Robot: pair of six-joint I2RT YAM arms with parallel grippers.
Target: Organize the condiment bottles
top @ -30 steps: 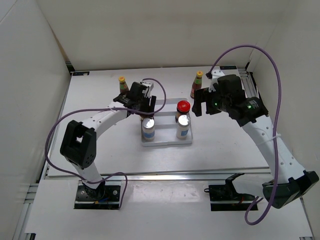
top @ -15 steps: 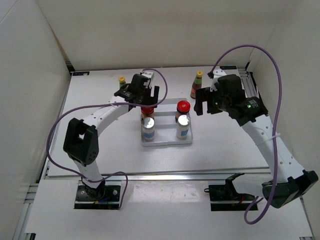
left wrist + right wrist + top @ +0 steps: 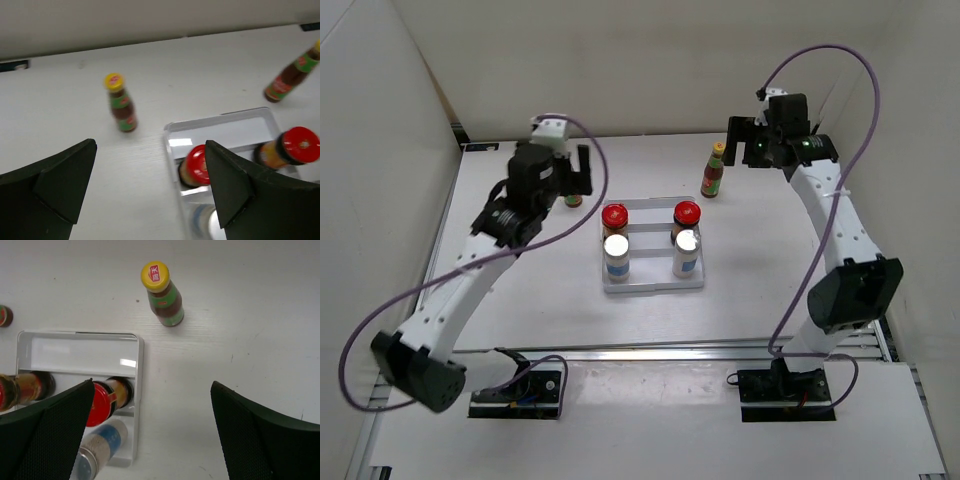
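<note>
Red-lidded jars: the left jar point(image 3: 613, 216) and the right jar point(image 3: 687, 212) stood side by side in the white ridged tray point(image 3: 653, 286), in the row behind the shakers.
Silver-topped shakers: the left shaker point(image 3: 616, 252) and the right shaker point(image 3: 686, 248) filled the tray's near row, each just in front of a jar.
Slim bottles: the right slim bottle point(image 3: 713, 170) stood upright on the table point(image 3: 520, 300) beyond the tray's far right corner. The left slim bottle point(image 3: 120, 102) stood beyond its far left corner.
Overhead view: showed all four tray items at once, but only a sliver of the left slim bottle behind the left gripper point(image 3: 575, 178).
Left wrist view: showed that bottle whole, with yellow cap and green neck; the right slim bottle was cut by the frame edge.
Right wrist view: showed the right slim bottle from above and the white floor of the tray's far row.
Left gripper: held above the table, fingers spread wide, gripping nothing.
Right gripper point(image 3: 748, 140): held above the table, fingers spread wide, gripping nothing.
Edges and room: both slim bottles stood apart from the tray rim and from the back wall point(image 3: 620, 80). Each gripper hung near its own slim bottle, touching none.
</note>
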